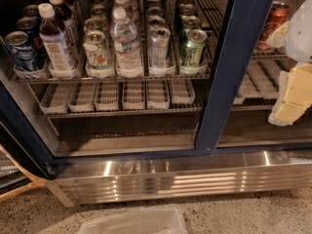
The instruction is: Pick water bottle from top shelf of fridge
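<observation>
Your gripper point(292, 89) hangs at the right edge, before the fridge point(229, 82) glass; it is fully open. The water bottle point(126, 42) stands upright on the top shelf point(161, 76), front row, between cans point(160, 47).

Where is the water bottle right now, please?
The water bottle stands on the top shelf, front row, left of centre, between two cans; the gripper hangs far right.
</observation>
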`<state>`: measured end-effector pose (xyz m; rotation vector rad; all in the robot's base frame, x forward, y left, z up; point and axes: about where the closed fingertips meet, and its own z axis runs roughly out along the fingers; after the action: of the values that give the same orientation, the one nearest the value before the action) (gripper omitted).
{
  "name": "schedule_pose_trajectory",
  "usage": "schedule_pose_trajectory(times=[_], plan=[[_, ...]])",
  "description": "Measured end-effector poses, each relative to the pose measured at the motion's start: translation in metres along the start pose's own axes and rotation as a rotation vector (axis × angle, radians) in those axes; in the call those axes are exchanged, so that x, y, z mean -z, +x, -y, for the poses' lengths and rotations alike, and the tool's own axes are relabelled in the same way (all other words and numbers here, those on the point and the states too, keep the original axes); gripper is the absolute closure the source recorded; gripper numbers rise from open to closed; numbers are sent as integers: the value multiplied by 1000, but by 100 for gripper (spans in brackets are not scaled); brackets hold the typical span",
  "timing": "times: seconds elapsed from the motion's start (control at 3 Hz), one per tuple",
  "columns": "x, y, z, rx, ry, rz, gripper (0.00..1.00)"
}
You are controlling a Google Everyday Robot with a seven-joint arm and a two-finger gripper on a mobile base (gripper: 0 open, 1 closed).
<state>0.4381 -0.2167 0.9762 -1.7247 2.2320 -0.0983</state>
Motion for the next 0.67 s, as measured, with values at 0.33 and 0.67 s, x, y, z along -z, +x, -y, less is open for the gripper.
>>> schedule_pose_trajectory(times=[0.33, 0.67], plan=[[0, 0, 0, 0, 0, 0, 0], [-1, -8, -3, 16, 23, 57, 0]])
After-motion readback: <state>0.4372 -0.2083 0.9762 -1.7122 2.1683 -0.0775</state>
